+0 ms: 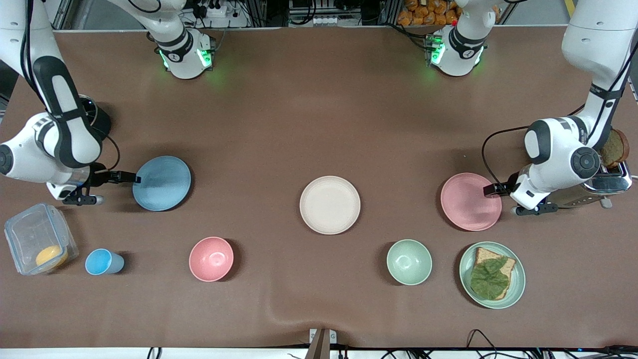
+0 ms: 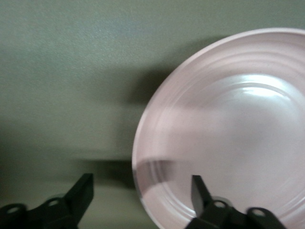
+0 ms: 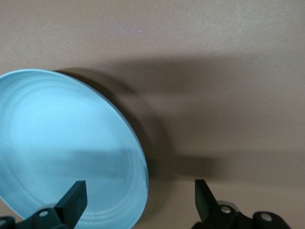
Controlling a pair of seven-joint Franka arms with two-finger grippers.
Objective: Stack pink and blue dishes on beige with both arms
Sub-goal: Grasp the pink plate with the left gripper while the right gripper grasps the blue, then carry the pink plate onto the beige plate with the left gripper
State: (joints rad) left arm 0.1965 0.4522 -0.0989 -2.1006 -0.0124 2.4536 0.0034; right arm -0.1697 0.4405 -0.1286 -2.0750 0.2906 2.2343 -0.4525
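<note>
Pink plate [image 1: 468, 202] lies flat on the bench toward the left arm's end, and the left gripper [image 1: 493, 190] is at its rim, fingers spread; in the left wrist view one finger [image 2: 199, 191] sits over the pink plate [image 2: 228, 133] and the other hangs over bare bench just beside the rim, so the edge runs between them without being pinched. Blue plate [image 1: 162, 183] lies toward the right arm's end, with the right gripper [image 1: 124, 177] at its rim in the same way: spread wide, one finger [image 3: 75, 198] over the blue plate [image 3: 62, 148], the other off it. Beige plate [image 1: 330, 204] sits bare in the middle of the bench between the two, well apart from both. Along the edge nearest the front camera stand a clear box [image 1: 39, 244] holding something orange, a blue cup [image 1: 102, 262], a pink bowl [image 1: 211, 259], a green bowl [image 1: 409, 262] and a green plate [image 1: 516, 289] carrying bread and a leaf. A toaster [image 1: 605, 182] stands at the left arm's edge of the bench, just beside the left arm's wrist.
</note>
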